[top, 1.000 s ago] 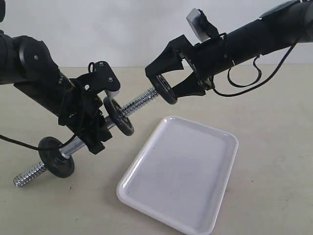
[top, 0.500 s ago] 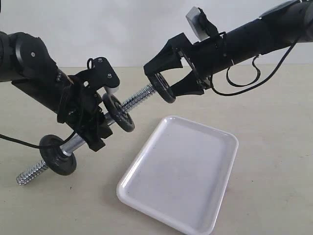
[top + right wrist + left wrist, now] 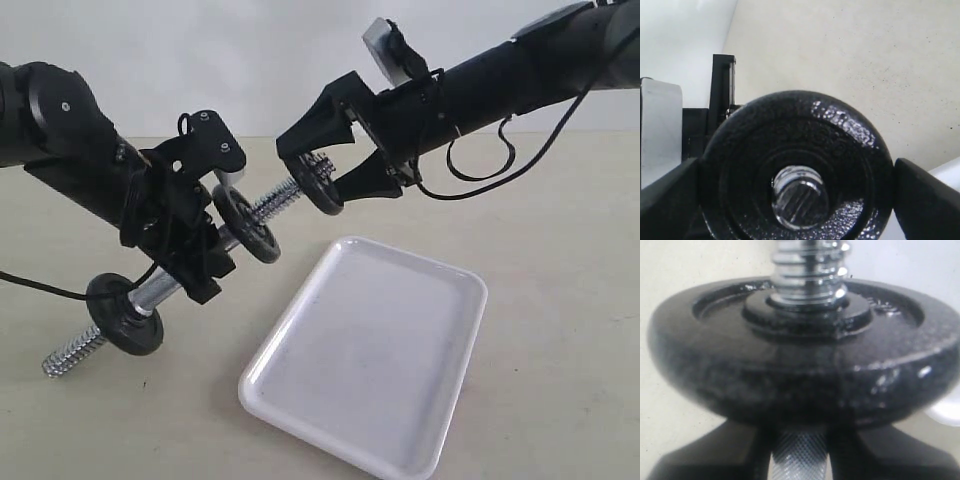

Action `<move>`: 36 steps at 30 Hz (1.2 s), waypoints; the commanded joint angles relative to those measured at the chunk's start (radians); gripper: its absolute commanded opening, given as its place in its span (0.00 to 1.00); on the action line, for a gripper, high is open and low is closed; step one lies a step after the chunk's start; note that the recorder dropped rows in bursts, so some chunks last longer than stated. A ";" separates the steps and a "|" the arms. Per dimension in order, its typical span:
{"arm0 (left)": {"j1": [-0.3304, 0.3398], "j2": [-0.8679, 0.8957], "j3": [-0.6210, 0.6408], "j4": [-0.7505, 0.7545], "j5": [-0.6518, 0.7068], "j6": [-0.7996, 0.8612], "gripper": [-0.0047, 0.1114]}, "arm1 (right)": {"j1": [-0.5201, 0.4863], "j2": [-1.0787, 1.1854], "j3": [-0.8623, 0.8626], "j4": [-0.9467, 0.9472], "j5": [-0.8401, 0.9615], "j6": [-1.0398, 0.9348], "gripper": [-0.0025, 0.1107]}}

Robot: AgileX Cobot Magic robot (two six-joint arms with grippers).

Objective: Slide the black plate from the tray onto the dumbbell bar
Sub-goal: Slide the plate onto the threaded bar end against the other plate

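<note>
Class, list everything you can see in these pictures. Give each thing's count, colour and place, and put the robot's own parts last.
black plate: one, black, clamped in the right gripper, its hole at the bar's upper tip.
other plates: two, black, threaded on the bar, one just above the left gripper, one near the lower end.
dumbbell bar: one, chrome, tilted, held off the table.
tray: one, white, on the table, nothing on it.
table: one, beige, under everything.
left gripper: one, black, closed on the bar's middle.
right gripper: one, black, at the bar's upper end.
</note>
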 commanded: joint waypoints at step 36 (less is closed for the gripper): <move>-0.004 -0.074 -0.045 -0.063 -0.161 -0.059 0.08 | 0.044 -0.017 -0.015 0.034 0.047 0.024 0.55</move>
